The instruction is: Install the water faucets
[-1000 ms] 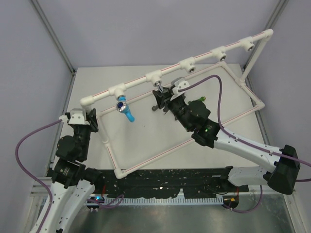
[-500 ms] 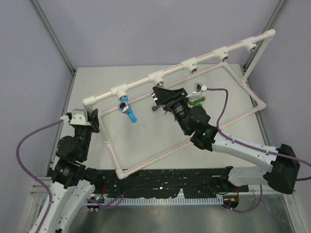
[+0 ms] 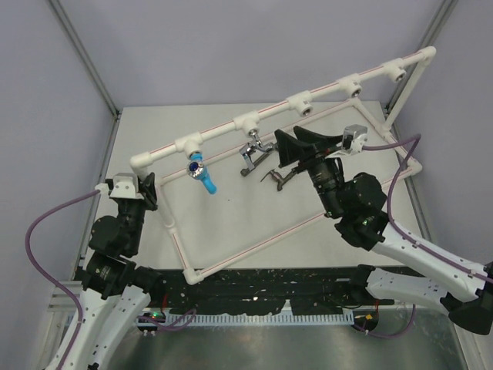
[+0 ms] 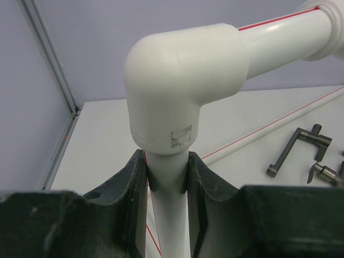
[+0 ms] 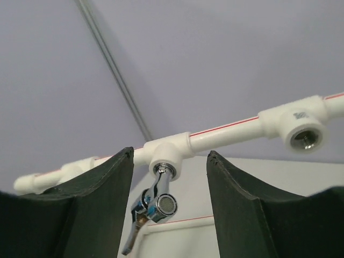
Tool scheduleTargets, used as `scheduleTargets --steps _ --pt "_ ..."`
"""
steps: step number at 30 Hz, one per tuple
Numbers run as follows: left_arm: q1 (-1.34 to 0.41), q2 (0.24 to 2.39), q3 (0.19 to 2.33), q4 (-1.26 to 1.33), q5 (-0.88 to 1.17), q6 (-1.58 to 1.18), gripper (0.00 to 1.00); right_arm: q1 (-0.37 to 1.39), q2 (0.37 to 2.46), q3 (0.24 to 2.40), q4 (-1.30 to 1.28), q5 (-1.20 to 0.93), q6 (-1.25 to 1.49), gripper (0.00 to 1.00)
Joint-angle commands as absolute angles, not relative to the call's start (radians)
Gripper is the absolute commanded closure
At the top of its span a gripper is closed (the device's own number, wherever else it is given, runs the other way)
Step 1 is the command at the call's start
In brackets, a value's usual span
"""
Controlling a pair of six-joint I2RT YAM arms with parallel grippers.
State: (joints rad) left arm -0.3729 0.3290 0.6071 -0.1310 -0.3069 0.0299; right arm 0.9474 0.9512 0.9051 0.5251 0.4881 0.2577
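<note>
- The left gripper (image 4: 166,164) is mostly hidden behind its own wrist in the overhead view. The left wrist view shows its two dark fingers (image 4: 134,188) clamped on the upright post of the white plastic pipe frame (image 4: 183,102), just under the near-left elbow.
- A dark brown-grey metal faucet (image 4: 297,151) lies on the pale table (image 4: 102,140). A second dark faucet (image 4: 324,172), just beside it, is cut off by the gripper body and the picture's right edge.
- The right arm covers part of the table to the right of the frame's middle.
- The shiny chrome faucet with a lever handle (image 5: 153,207) hangs screwed into the second tee socket from the left (image 5: 167,157).
- The right gripper (image 5: 171,153) stands open just right of the chrome faucet. In its wrist view the faucet sits between the two fingers, clear of both.
- The blue plastic faucet (image 3: 199,172) hangs from the leftmost socket, well left of the right gripper.
</note>
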Motion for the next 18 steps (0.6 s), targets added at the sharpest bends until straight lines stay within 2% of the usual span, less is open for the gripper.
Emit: scheduleTargets --steps 1,7,12,18 --pt "-0.374 0.339 0.595 -0.179 -0.318 0.063 1.0 0.948 0.898 0.979 0.392 0.378 -0.204 0.39" --pt "-0.374 0.347 0.597 -0.183 -0.327 0.064 1.0 0.95 0.905 1.104 0.102 0.12 -0.735 0.37" --pt "-0.374 0.341 0.592 -0.179 -0.331 0.067 1.0 0.951 0.946 1.173 -0.079 -0.055 -0.939 0.37" --pt "-0.376 0.344 0.597 -0.181 -0.324 0.067 1.0 1.006 1.003 1.262 -0.247 -0.04 -1.137 0.38"
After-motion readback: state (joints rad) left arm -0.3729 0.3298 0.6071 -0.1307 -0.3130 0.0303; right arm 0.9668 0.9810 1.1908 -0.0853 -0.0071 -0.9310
